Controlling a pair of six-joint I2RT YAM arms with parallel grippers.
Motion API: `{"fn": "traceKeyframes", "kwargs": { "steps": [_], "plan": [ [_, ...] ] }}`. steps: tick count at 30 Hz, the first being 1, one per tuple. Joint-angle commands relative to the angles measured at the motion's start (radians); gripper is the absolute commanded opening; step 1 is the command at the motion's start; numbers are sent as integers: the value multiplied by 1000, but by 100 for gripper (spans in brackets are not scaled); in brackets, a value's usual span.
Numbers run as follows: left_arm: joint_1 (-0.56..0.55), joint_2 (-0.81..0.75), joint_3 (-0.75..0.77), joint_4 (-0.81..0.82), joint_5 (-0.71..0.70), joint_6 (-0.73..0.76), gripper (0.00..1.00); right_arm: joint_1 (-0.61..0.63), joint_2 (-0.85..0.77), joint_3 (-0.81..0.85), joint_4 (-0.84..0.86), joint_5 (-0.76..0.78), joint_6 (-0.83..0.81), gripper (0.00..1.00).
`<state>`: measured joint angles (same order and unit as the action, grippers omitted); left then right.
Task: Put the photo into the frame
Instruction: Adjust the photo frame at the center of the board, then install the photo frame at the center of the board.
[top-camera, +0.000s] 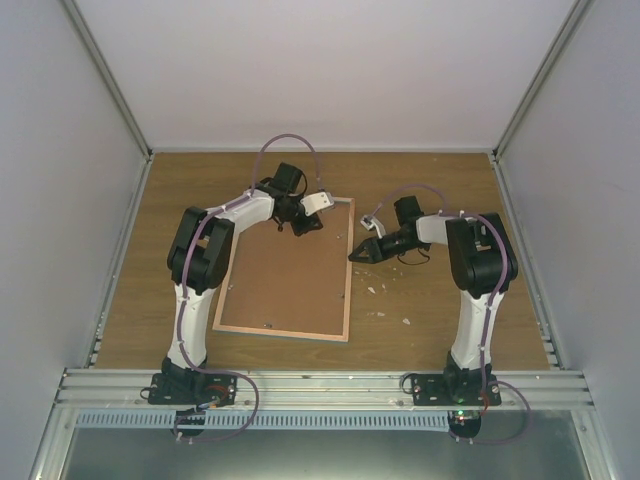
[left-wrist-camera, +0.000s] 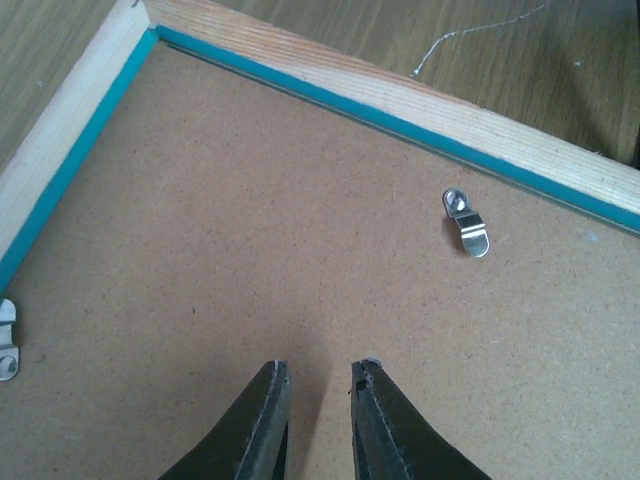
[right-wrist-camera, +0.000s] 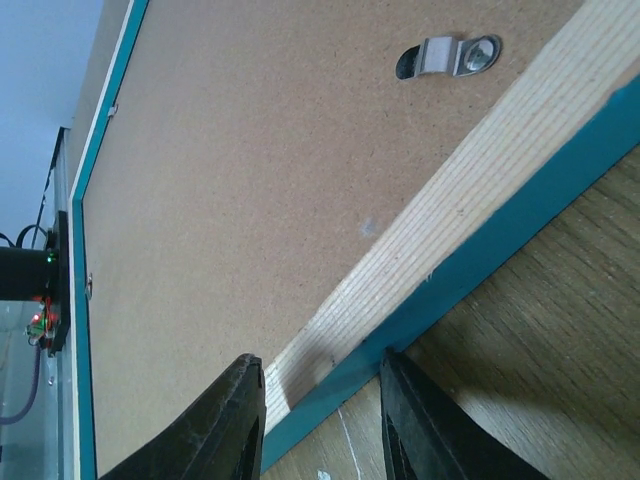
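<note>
**Worktop (top-camera: 430, 190):** carries the frame (top-camera: 350, 290), which lies face down between the two arms. Its brown backing (top-camera: 285, 280) is uppermost and seated inside the wood rim. The photo is not visible in any view.

**Step in hand (judged):** opening the back of the frame. The photo cannot go in until the backing comes out.

**Left arm (top-camera: 205, 250):** reaches forward over the frame's far end, with the wrist pitched down near the far right corner.

**Right arm (top-camera: 475, 260):** folded at the elbow, with the forearm pointing inward at the frame's right rim.

**Left gripper (left-wrist-camera: 320, 365):** hangs low over bare backing. Its jaws are a narrow gap apart and grasp nothing.

**Right gripper (right-wrist-camera: 320, 355):** its jaws are apart and lined up astride the rim. I cannot tell whether they bear on it.

**Clips:** one (left-wrist-camera: 466, 222) ahead of the left gripper and one (right-wrist-camera: 447, 56) ahead of the right. Both appear to lie wholly on the backing, clear of the rim.

**Next move (judged):** confirm that every clip is turned clear. Then get a fingertip under the backing's edge while the other arm steadies the frame.
</note>
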<state>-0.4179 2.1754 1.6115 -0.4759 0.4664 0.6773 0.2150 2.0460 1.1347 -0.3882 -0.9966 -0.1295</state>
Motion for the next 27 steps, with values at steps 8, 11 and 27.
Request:
{"fn": "traceKeyframes", "kwargs": {
  "steps": [8,11,27],
  "plan": [
    [-38,5,19,54,27,-13,20,-21,10,26,41,6,39,31],
    [-54,18,26,61,29,-16,20,-21,20,27,41,2,40,30],
    [-129,31,-37,70,33,-9,17,-21,44,33,42,-3,39,25]
  ]
}}
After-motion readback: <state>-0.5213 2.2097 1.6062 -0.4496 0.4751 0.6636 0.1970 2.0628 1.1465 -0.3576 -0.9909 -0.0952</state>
